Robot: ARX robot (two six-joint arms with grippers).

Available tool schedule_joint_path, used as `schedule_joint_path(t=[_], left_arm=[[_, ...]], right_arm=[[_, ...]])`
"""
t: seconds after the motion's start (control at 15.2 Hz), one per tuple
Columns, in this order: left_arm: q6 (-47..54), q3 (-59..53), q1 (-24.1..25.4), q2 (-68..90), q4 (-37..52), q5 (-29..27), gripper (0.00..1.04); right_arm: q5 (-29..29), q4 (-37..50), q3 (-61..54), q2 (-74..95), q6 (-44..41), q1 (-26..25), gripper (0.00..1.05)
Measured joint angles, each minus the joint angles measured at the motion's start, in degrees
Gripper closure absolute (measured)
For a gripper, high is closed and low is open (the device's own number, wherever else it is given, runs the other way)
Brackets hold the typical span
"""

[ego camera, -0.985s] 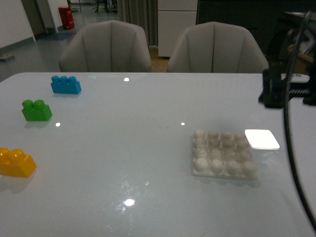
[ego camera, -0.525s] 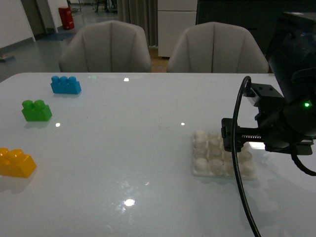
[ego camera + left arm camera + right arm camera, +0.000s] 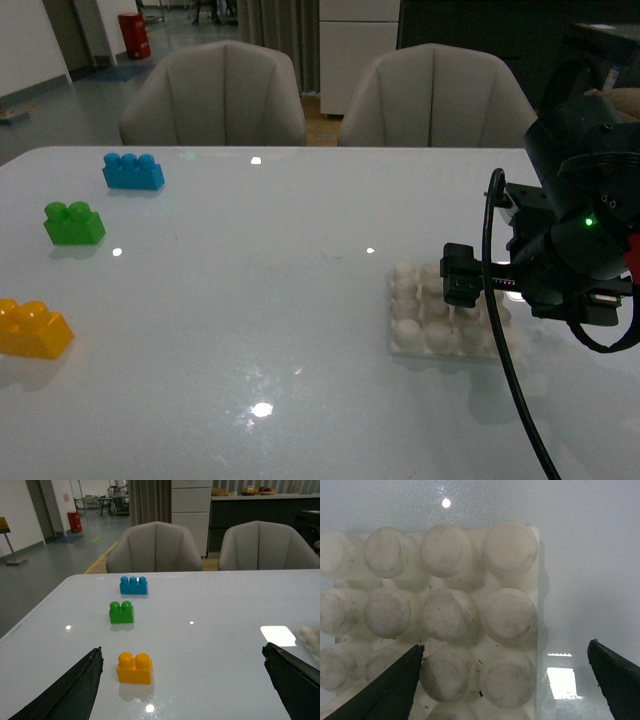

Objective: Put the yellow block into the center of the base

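On the white counter (image 3: 250, 300), all the task things lie in the open, with two pale chairs (image 3: 215, 95) (image 3: 435, 95) behind its far edge. Right arm (image 3: 580, 230): dark housing with a green light and a black cable, hanging directly over the base (image 3: 412, 330) and hiding that plate's right part in the front view. Right tool (image 3: 504, 650): fingers spread wide, nothing between them but the studs below; whether they touch the plate cannot be told. Left tool (image 3: 181, 651): also spread wide and empty, low over the counter, looking across it at the bricks. Base: flat white plate with a grid of round studs, scuffed and speckled on top in the right wrist view, flat on the counter right of centre. Blue brick (image 3: 133, 171): three studs, far left. Green brick (image 3: 73, 223): two studs, just nearer than the blue one. Yellow block (image 3: 32, 328): two studs, upright at the near left edge, nearest of the three, well apart from the base, ungripped, ahead of the left tool. Bright white patch (image 3: 278, 635): flat on the counter beside the base.
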Motion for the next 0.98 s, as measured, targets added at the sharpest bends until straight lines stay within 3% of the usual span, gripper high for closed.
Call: schedule_joint_path(t=[0.46,0.66,0.98], left_arm=[[0.0,0.0,0.0,0.0,0.0,0.0,0.07],[0.0,0.0,0.0,0.0,0.0,0.0,0.07],[0.0,0.0,0.0,0.0,0.0,0.0,0.07]], right_arm=[[-0.22,0.87,1.16,2.08,1.22,0.83,0.06],[-3.89,1.92,5.27,4.74,3.63,7.61,0.06],[-5.03,1.49,9.35,7.13,4.87,10.73,0.06]])
